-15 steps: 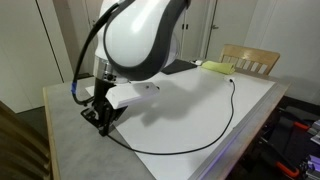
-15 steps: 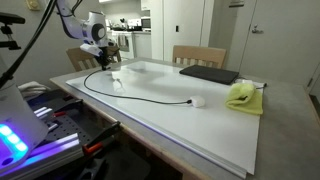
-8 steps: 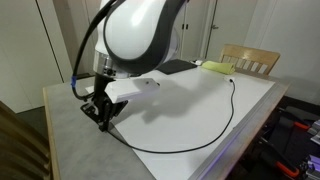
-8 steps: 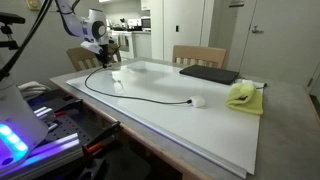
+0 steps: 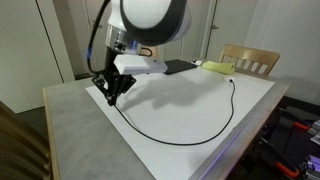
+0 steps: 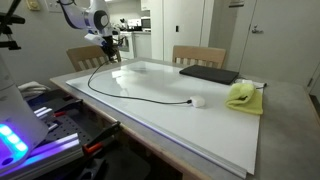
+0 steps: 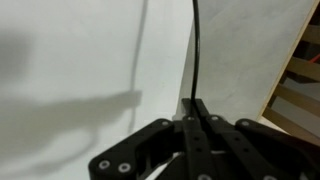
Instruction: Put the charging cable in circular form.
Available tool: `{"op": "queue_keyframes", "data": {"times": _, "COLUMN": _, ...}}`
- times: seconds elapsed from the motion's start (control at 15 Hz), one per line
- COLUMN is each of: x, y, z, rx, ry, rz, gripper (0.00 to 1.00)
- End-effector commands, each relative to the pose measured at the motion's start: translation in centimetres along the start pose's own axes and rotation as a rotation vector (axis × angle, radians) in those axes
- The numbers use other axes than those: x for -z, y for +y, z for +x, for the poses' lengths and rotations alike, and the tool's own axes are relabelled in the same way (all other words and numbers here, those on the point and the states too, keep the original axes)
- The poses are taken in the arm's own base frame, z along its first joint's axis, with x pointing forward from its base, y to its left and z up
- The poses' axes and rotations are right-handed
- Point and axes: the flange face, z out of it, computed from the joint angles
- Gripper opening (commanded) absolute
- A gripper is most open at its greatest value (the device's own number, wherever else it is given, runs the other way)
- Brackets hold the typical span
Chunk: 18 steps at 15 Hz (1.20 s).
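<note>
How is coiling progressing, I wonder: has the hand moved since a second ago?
Yes. Shut on the charging cable, the hand has lifted and drawn back from the table's grey edge, farther over the white mat.

The charging cable (image 5: 234, 105) was a long, thin black cord lying in one open, sweeping arc on the white tabletop, not closed into a ring. One end stood raised off the surface near a corner of the tabletop, pinched between the closed fingers of the hand (image 5: 110, 97); in the wrist view the cord (image 7: 195, 50) ran straight away from the fingertips. From there, in an exterior view, it (image 6: 130, 96) dropped to the tabletop, curved along the near edge and ended well apart from the held end, toward the middle.
</note>
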Motion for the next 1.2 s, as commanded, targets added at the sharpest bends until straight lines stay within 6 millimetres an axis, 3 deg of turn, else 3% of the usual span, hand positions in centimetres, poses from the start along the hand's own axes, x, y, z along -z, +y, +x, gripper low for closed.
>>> {"op": "queue_keyframes", "data": {"times": 0.0, "x": 2.9, "y": 3.4, "z": -1.1, "rx": -0.15, "ry": 0.064, "rz": -0.085, "gripper": 0.01}}
{"op": "queue_keyframes", "data": {"times": 0.07, "x": 3.3, "y": 4.2, "z": -1.4, "rx": -0.199, "ry": 0.092, "rz": -0.09, "gripper": 0.01}}
{"op": "queue_keyframes", "data": {"times": 0.13, "x": 1.7, "y": 2.9, "z": 0.1, "rx": -0.129, "ry": 0.051, "rz": -0.07, "gripper": 0.04}}
{"op": "queue_keyframes", "data": {"times": 0.27, "x": 2.5, "y": 4.0, "z": -0.4, "rx": -0.182, "ry": 0.079, "rz": -0.09, "gripper": 0.04}}
{"op": "queue_keyframes", "data": {"times": 0.67, "x": 2.3, "y": 3.8, "z": -0.6, "rx": -0.188, "ry": 0.08, "rz": -0.137, "gripper": 0.01}}
{"op": "queue_keyframes", "data": {"times": 1.13, "x": 3.2, "y": 7.8, "z": 1.9, "rx": -0.393, "ry": 0.244, "rz": -0.442, "gripper": 0.01}}
